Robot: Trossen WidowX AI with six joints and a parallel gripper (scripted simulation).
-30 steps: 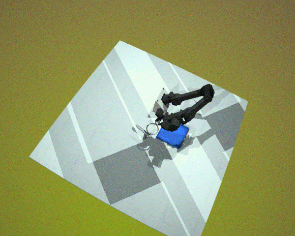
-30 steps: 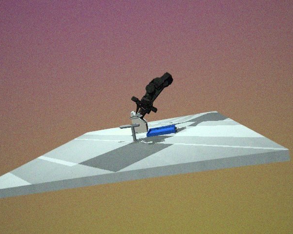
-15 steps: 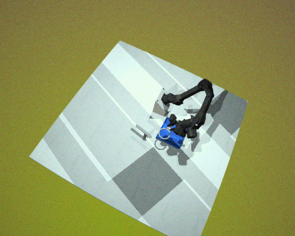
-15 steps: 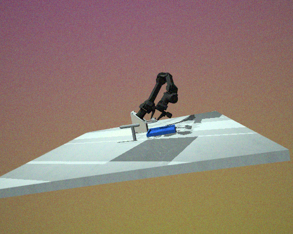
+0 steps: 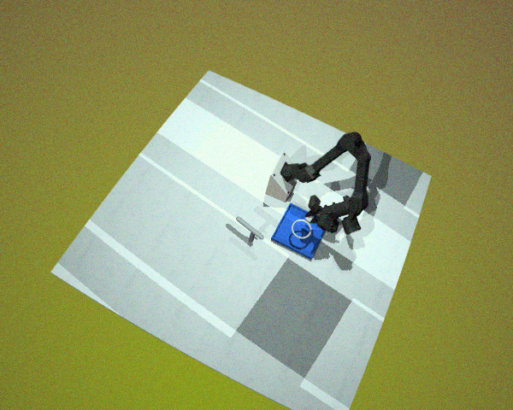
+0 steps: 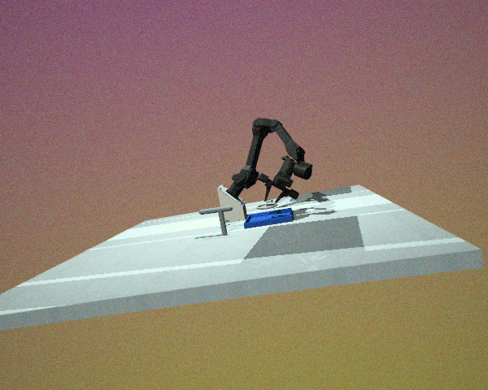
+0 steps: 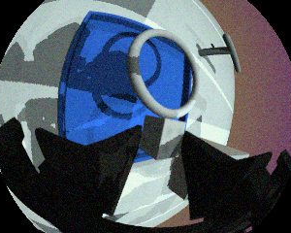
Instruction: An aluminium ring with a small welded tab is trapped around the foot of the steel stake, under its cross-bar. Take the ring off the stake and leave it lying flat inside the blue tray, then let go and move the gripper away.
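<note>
As I look across from where I'm standing, the ring (image 5: 291,229) (image 6: 258,206) (image 7: 134,73) is off the stake (image 5: 251,237) (image 6: 223,224) (image 7: 213,50) and hangs over the tray (image 5: 283,229) (image 6: 252,222) (image 7: 78,116), roughly level and apart from the tray's floor. Its round shadow falls inside the blue walls. The fingers of the gripper (image 5: 311,217) (image 6: 272,201) (image 7: 162,133) are clenched on the little square tab (image 7: 157,138), with the hoop sticking out beyond them. Black and bent high at the elbow, the arm (image 5: 362,176) (image 6: 254,151) reaches down to the tray from above. Near the tray, the stake stands upright on the table (image 5: 181,198) (image 6: 172,252) (image 7: 213,97), its cross-bar (image 5: 248,227) (image 6: 215,210) (image 7: 232,53) lying across the top. On another side of the tray, and near it too, is the pale panel (image 5: 278,189) (image 6: 236,210) by the arm's foot. Pale stripes and a dark, four-sided patch (image 5: 297,313) (image 6: 311,236) mark the table beside the tray.
</note>
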